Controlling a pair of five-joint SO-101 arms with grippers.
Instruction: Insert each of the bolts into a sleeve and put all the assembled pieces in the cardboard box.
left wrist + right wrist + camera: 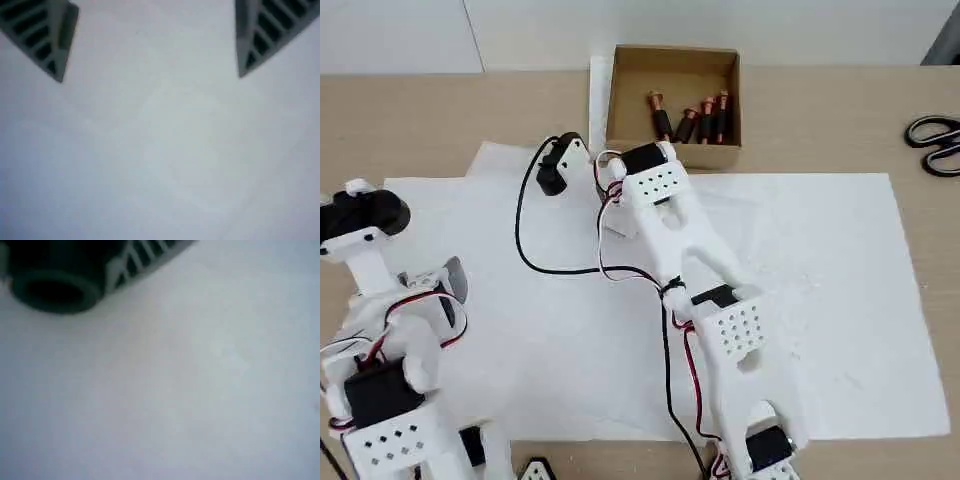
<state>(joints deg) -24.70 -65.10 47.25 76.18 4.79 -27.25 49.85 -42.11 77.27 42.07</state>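
The cardboard box (610,95) stands at the back of the table and holds several copper bolts in black sleeves (692,120). In the right wrist view a black sleeve (50,290) shows its hollow end, with a ribbed finger (145,252) of my right gripper (107,275) pressed against its side, low over the white paper. In the high view this gripper (618,215) hangs just in front of the box, mostly hidden under its own arm. My left gripper (150,45) is open with nothing between its fingers, over bare paper at the table's front left (448,285).
A large white paper sheet (820,300) covers the middle of the table. Scissors (935,143) lie at the right edge. Black and red cables (535,255) trail across the paper between the arms.
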